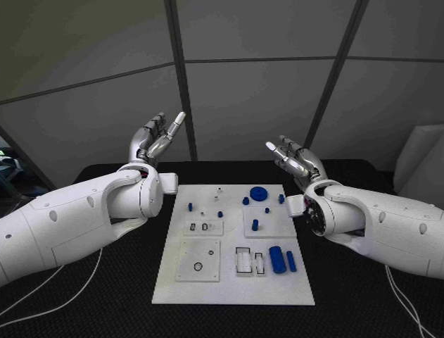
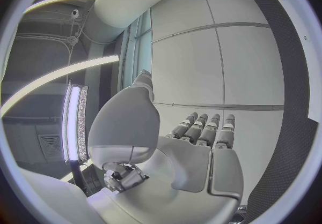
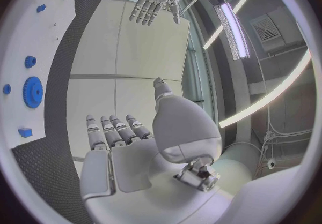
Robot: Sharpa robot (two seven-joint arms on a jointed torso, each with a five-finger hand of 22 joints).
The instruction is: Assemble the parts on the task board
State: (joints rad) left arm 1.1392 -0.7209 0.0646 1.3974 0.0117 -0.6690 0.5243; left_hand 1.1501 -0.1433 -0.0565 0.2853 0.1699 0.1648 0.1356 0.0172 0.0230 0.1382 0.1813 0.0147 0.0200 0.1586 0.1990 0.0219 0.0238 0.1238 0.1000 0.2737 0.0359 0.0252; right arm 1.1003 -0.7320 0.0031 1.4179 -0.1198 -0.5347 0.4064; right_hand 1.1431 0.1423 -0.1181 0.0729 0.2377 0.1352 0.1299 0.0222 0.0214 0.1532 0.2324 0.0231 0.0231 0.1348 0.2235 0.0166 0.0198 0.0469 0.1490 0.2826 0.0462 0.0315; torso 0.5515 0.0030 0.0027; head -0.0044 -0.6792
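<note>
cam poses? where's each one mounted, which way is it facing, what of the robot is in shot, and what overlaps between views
Head view: on the robot's head, looking down at the task board; both arms, left hand and right hand raised, holding nothing.
Left wrist view: behind the left hand, facing the wall.
Right wrist view: behind the right hand, facing the wall; board edge with blue gear.
Shared: head and right wrist views both show the gear and the left hand.

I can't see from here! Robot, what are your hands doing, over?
Left hand and right hand both raised, open, holding nothing. Blue parts lying on the task board, untouched. Nothing in the way.
</note>
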